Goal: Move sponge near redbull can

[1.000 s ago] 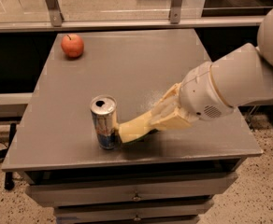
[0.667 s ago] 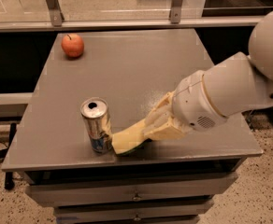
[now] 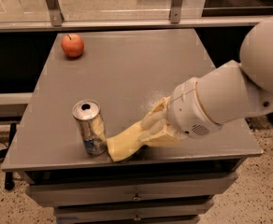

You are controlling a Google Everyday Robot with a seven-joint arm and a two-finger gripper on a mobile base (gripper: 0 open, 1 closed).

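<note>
The sponge (image 3: 123,145) lay low at the front edge of the table (image 3: 127,69), near 6 o'clock on the tabletop. Its free end reached toward 9 o'clock and came right up against the foot of the redbull can (image 3: 89,127) (whether they actually touched could not be told). The can stood upright with its pull-tab top facing up. At the sponge's 2 o'clock end, the hand (image 3: 149,130) was opening its pale yellow fingers (image 3: 153,119) to let go of the foam, low over the table. The bulky white arm (image 3: 220,101) ran off toward 3 o'clock. A red apple (image 3: 72,45) sat well apart from the can, toward 11 o'clock near the far left corner. Drawers (image 3: 136,197) showed beneath the tabletop.
</note>
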